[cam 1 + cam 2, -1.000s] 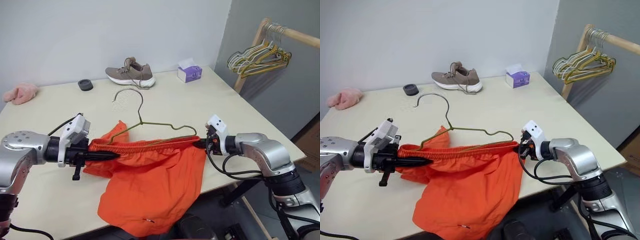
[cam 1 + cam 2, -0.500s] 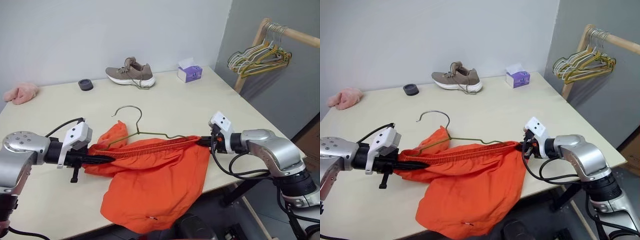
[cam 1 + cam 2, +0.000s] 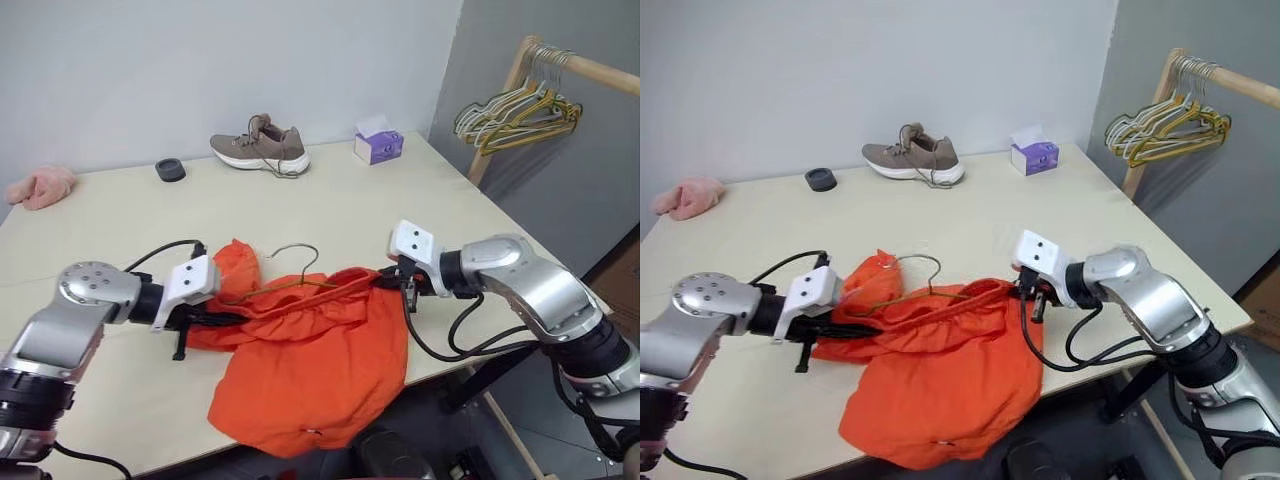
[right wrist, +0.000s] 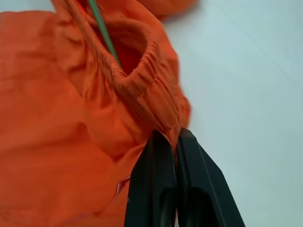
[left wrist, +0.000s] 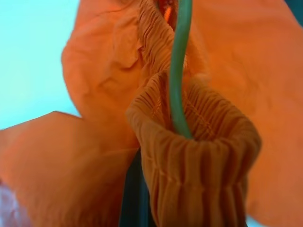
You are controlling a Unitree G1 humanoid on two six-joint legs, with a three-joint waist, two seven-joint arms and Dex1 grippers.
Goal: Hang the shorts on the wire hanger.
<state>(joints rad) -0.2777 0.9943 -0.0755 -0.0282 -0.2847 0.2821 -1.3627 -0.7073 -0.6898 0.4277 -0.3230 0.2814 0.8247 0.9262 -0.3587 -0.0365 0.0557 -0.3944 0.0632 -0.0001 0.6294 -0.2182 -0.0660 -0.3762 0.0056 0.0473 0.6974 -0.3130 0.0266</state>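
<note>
The shorts (image 3: pixel 310 370) hang over the near edge of the table (image 3: pixel 120 200), their waistband spanned between both pincers, with the wire hanger (image 3: pixel 295 283) threaded inside it and its hook standing up between them.

Risk, as judged: the band sags between the grips, so the wire could slide out of the opening or tip sideways, and the hanging fabric could drag the garment off.

The left gripper (image 3: pixel 225 318) is clamped on the band's left end, its arm reaching inward. The right gripper (image 4: pixel 176 142) is pinched tight on the right end, pointing toward the left one.
</note>
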